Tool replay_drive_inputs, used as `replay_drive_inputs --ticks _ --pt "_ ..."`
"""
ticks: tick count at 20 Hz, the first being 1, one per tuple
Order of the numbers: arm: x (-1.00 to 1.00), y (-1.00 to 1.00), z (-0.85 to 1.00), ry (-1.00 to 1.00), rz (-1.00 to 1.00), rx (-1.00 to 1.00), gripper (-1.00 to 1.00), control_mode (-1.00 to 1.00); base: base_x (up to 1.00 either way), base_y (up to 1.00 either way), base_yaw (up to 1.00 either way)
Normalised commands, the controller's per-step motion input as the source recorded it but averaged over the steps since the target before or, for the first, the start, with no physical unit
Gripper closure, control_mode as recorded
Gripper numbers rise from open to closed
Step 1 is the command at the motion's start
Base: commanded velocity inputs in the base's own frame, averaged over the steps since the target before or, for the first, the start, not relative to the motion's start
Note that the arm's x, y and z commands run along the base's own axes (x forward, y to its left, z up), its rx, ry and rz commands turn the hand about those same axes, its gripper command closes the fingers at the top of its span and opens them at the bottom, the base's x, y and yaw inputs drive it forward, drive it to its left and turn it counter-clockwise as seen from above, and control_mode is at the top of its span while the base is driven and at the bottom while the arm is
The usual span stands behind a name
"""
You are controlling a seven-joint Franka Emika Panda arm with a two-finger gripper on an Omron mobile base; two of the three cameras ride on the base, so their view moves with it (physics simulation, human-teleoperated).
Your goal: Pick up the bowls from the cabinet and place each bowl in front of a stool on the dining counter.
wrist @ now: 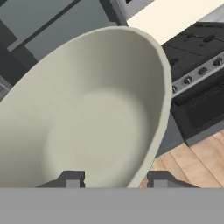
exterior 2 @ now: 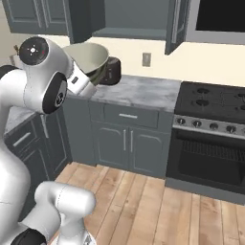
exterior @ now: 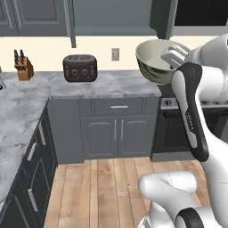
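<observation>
Tool (wrist: pixel 113 179) grips the cream bowl's (exterior: pixel 153 60) rim, held above the floor in front of worktop and stove (exterior 2: pixel 213 103).

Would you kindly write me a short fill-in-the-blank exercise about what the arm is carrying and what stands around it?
1. The gripper holds a cream ____ by its rim.
2. The dark toaster stands on the marble ____.
3. Below the worktop, the floor is made of ____ planks.
4. Right of the worktop stands a black ____ with knobs.

Missing words: bowl; worktop; wooden; stove

You're in home kitchen: grey cabinets (exterior: pixel 118 129), marble worktop (exterior: pixel 89 84), toaster (exterior: pixel 79 67), knife block (exterior: pixel 23 67), stove (exterior 2: pixel 210 139), wood floor (exterior: pixel 107 187).
</observation>
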Motion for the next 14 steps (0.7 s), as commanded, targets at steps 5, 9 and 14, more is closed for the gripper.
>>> replay_drive_inputs --ticks 5,9,14 --pt "0.0 0.0 0.0 0.0 0.0 0.0 1.0 1.0 -1.0 -0.38 0.0" --pt "0.0 0.0 0.0 0.0 0.0 0.0 1.0 1.0 -1.0 -0.08 0.0" --pt "0.0 0.0 0.0 0.0 0.0 0.0 1.0 1.0 -1.0 -0.14 0.0"
